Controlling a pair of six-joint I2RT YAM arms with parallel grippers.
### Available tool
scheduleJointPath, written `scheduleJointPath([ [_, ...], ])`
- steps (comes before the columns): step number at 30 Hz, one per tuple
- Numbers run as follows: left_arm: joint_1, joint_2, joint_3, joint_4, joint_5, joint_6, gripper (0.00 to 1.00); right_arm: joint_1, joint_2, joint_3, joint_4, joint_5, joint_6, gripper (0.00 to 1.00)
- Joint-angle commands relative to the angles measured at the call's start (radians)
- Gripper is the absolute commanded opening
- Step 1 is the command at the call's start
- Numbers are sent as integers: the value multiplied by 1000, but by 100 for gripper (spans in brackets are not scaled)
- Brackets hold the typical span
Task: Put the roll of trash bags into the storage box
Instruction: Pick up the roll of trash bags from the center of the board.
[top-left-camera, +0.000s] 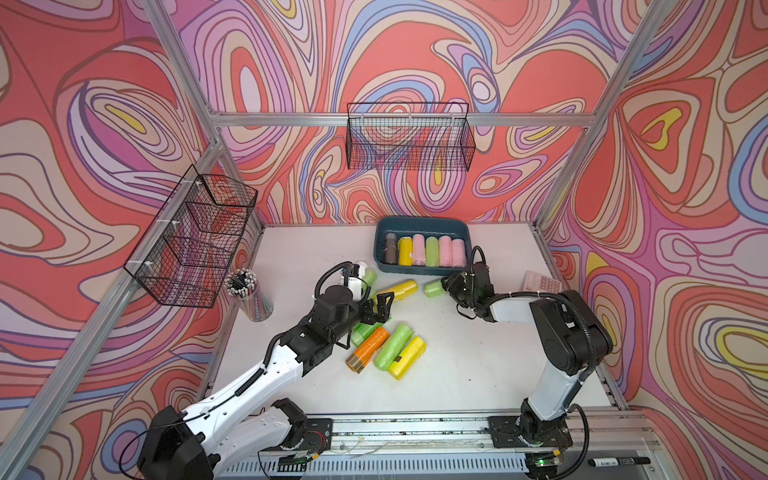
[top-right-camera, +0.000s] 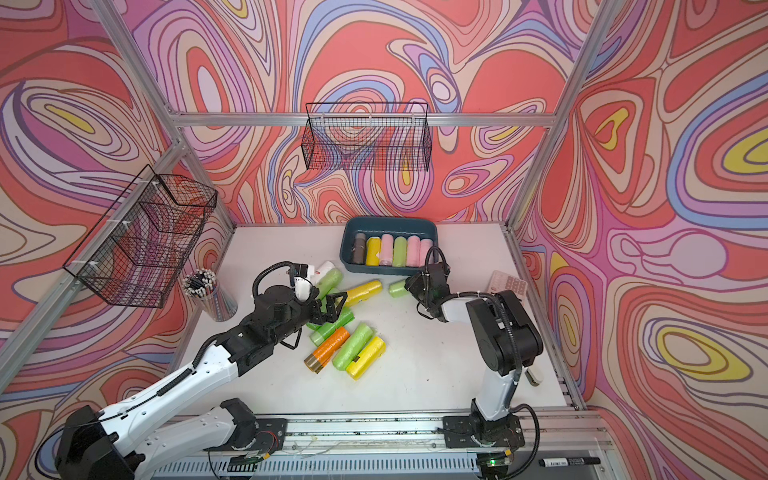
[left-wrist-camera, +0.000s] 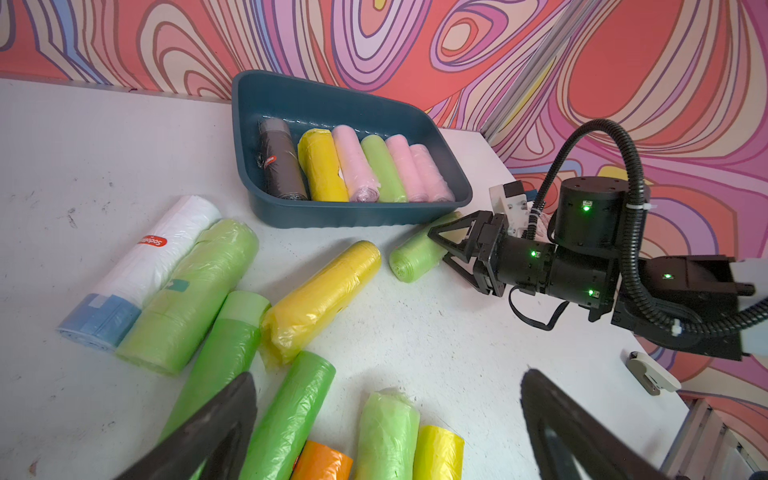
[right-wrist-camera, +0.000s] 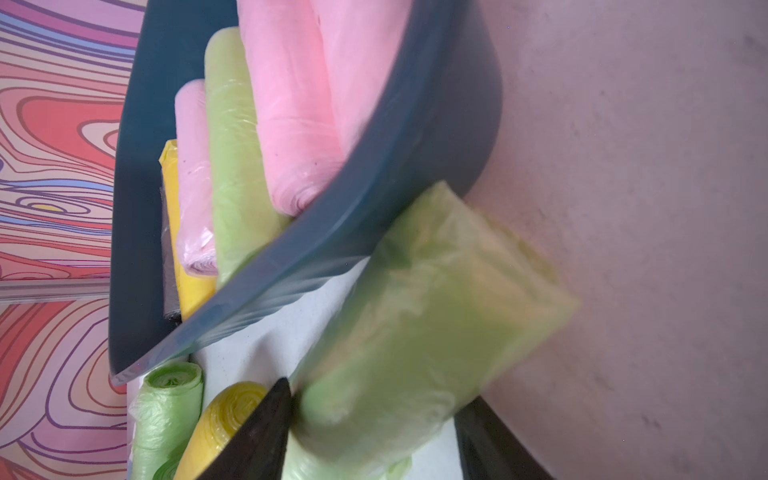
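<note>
- White table (top-left-camera: 478, 365): storage box (top-left-camera: 415, 269) at the far edge, with 6 rolls lying side by side in it.
- Left gripper (top-left-camera: 384, 307): jaws wide, nothing between them, above the loose rolls (top-left-camera: 397, 347).
- Right gripper (top-left-camera: 445, 289): jaws astride 1 end of the light green roll (top-left-camera: 433, 287); cannot tell whether they grip it.
- Light green roll: outside the box, just beside its near wall.

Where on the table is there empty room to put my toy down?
Best spot: the bare table in front, between the pile of rolls and the front rail. Also free: the far corner between the pencil cup and storage box. Crowded: the middle under the left gripper, and the box front, where the right gripper meets a green roll.
</note>
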Motion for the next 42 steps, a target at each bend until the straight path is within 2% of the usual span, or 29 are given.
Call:
scheduleJointPath([
  [1, 3, -7, -1, 17, -14, 8, 100, -5, 17, 4, -26, 23, -5, 62],
  [11, 3, -2, 0, 14, -18, 10, 100, -3, -11, -14, -65, 51, -11, 57],
  [22, 3, -10, -2, 15, -22, 9, 100, -3, -172, -77, -123, 89, 15, 58],
  [31, 3, 0, 2, 9, -25, 11, 100, -3, -78, 0, -97, 35, 45, 66],
  [42, 3, -17, -2, 2, -39, 16, 100, -3, -17, 13, -98, 50, 99, 66],
])
